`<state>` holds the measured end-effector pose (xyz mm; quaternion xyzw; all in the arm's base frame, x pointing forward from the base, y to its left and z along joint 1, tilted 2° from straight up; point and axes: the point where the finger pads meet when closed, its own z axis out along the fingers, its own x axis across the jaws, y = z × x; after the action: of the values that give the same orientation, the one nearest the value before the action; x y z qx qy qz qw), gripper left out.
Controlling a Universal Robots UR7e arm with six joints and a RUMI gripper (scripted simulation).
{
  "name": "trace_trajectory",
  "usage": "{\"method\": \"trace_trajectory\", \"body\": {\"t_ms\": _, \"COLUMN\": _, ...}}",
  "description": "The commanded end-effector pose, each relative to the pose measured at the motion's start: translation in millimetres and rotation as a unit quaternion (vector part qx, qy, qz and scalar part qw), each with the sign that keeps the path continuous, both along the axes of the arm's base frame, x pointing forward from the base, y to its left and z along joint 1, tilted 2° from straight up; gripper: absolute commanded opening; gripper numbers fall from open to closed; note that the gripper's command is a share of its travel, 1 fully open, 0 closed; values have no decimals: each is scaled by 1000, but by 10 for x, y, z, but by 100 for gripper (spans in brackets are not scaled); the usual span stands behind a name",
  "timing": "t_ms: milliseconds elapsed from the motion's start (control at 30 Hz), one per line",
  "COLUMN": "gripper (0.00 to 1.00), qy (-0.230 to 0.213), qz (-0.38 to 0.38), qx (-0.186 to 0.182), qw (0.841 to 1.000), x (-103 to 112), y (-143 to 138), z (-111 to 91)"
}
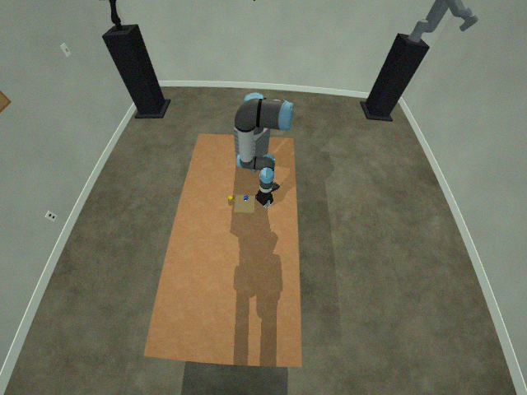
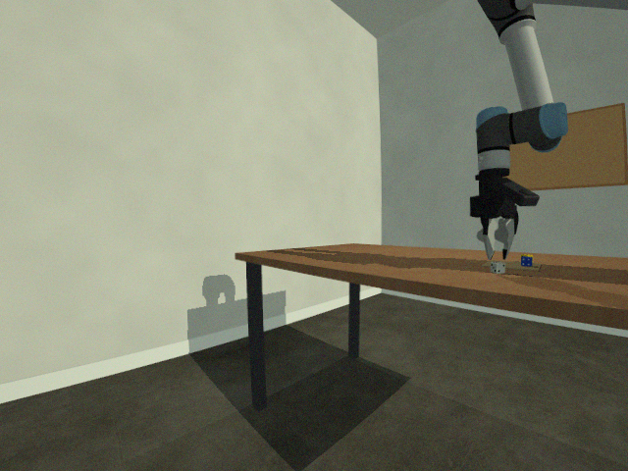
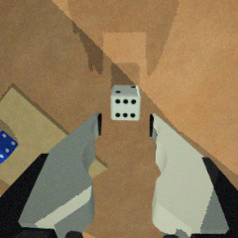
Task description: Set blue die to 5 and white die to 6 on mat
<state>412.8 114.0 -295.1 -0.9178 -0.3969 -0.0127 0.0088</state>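
The white die [image 2: 497,267] [image 3: 125,107] sits on the table beside the mat. In the wrist view its large six-pip face seems to be on top, with a two-pip side beyond. My gripper [image 2: 497,256] [image 3: 125,115] is partly open and empty, pointing down above the die; in the wrist view the die is just ahead of the fingertips. The blue die [image 1: 245,197] [image 2: 526,261] [image 3: 6,145] rests on the mat [image 1: 244,206] [image 3: 37,134]; its top number is unclear. The yellow die [image 1: 230,197] [image 2: 527,254] is left of the mat in the top view, its number unreadable.
The wooden table [image 1: 199,263] [image 2: 431,276] extends around the dice, with its near edge close to the white die in the exterior view. The arm's base stands at the back of the table in the top view. Arm shadows cross the table.
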Motion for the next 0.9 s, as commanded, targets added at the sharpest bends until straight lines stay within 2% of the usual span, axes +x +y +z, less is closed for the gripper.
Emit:
{"method": "trace_trajectory", "body": {"t_ms": 0, "gripper": 24, "qy": -1, "qz": 0, "qx": 0, "qw": 1000, "x": 5, "y": 0, "z": 4}}
{"method": "trace_trajectory", "body": {"t_ms": 400, "gripper": 24, "qy": -1, "qz": 0, "qx": 0, "qw": 1000, "x": 5, "y": 0, "z": -13}}
{"method": "trace_trajectory", "body": {"t_ms": 867, "gripper": 24, "qy": -1, "qz": 0, "qx": 0, "qw": 1000, "x": 9, "y": 5, "z": -202}}
